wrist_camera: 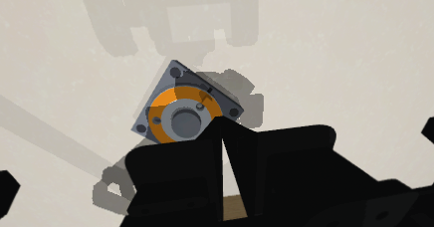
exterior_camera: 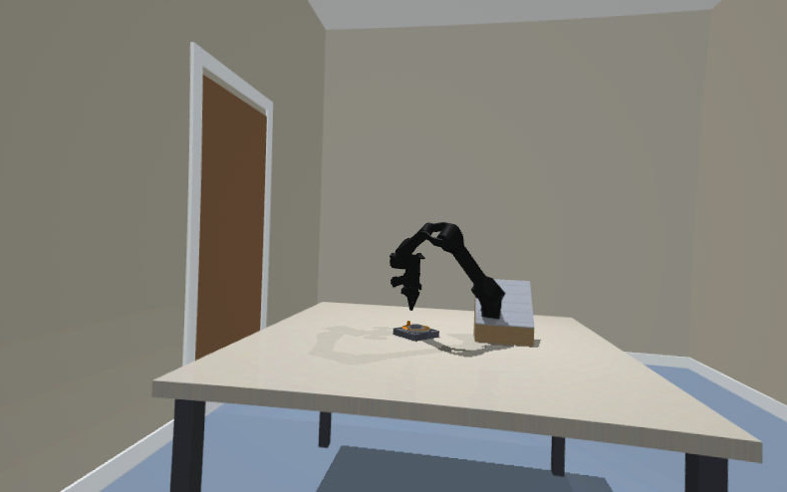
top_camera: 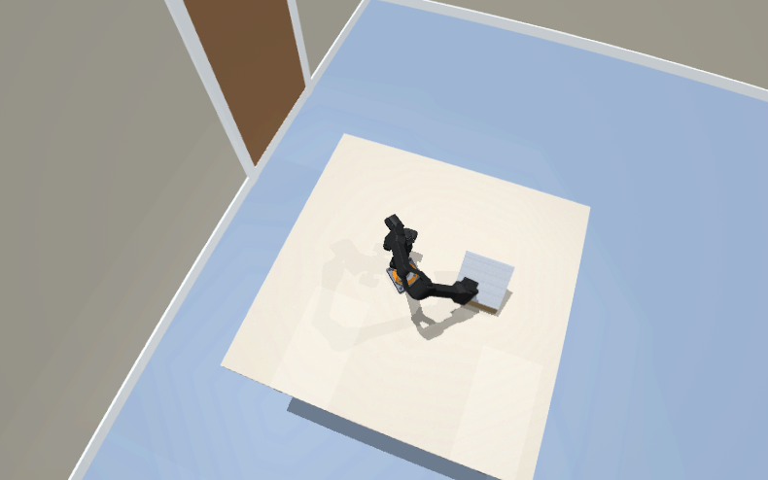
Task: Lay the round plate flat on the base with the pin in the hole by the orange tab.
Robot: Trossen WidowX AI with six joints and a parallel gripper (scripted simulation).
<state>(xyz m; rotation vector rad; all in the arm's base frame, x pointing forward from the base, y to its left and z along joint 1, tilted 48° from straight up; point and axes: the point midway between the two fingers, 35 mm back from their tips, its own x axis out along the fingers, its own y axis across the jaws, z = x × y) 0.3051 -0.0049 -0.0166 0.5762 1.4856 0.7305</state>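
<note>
The round plate (top_camera: 397,277) (exterior_camera: 423,328) (wrist_camera: 164,100), orange with a grey centre, sits around the post (wrist_camera: 186,123) on the square grey base (exterior_camera: 415,336) (wrist_camera: 160,86). It looks about level, but a slight tilt is too small to tell. The orange tab (exterior_camera: 408,322) (wrist_camera: 205,98) stands up near the plate's edge, in shadow in the wrist view. Beside it is a small round feature (wrist_camera: 200,107); whether the pin is inside the hole there I cannot tell. My gripper (exterior_camera: 410,308) (wrist_camera: 219,120) is shut and empty, above the plate with a visible gap. Its fingers hide the plate's near edge.
The arm's mounting block (top_camera: 487,277) (exterior_camera: 503,334), with a pale top and wooden sides, stands on the table (top_camera: 374,358) (exterior_camera: 354,378) to the right of the base. The arm arches over from it. Its shadows fall across the base and the table.
</note>
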